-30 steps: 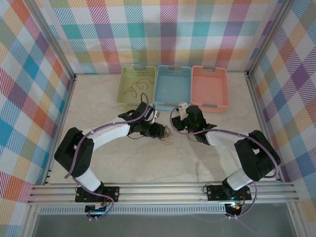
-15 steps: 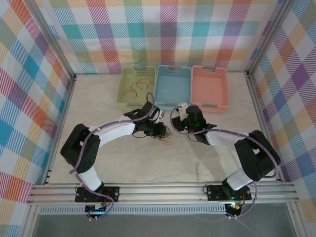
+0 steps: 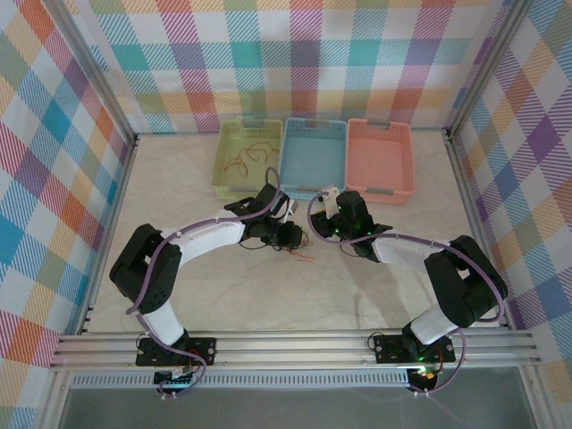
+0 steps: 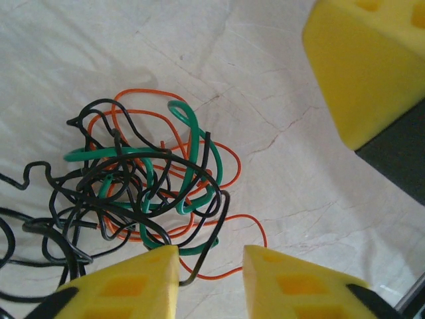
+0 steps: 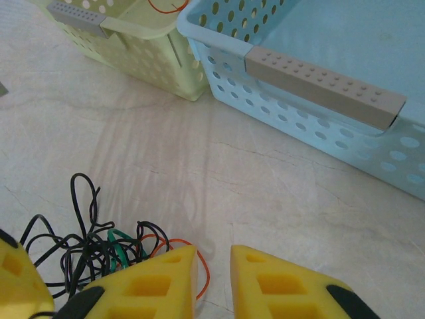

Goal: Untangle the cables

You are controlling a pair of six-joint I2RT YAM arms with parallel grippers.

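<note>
1. My left gripper (image 4: pixel 209 262) hangs partly open and empty. My right gripper (image 5: pixel 214 262) shows only a narrow gap and holds nothing either.
2. The cables (image 4: pixel 146 179) lie bunched on the table (image 4: pixel 299 199), just ahead of the left fingertips and between both grippers.
3. I judge we're choosing a strand. The next move calls for closing on one outer loop alone.
4. Beyond the tangle, the green basket (image 5: pixel 146 50) already holds loose strands.

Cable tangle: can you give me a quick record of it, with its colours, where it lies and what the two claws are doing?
Tangle: cables, one bunch on the table
Colours: black, orange, green
Left gripper: open, at the bunch's edge
Right gripper: narrowly open, beside the bunch
Green basket: holds loose strands
</note>
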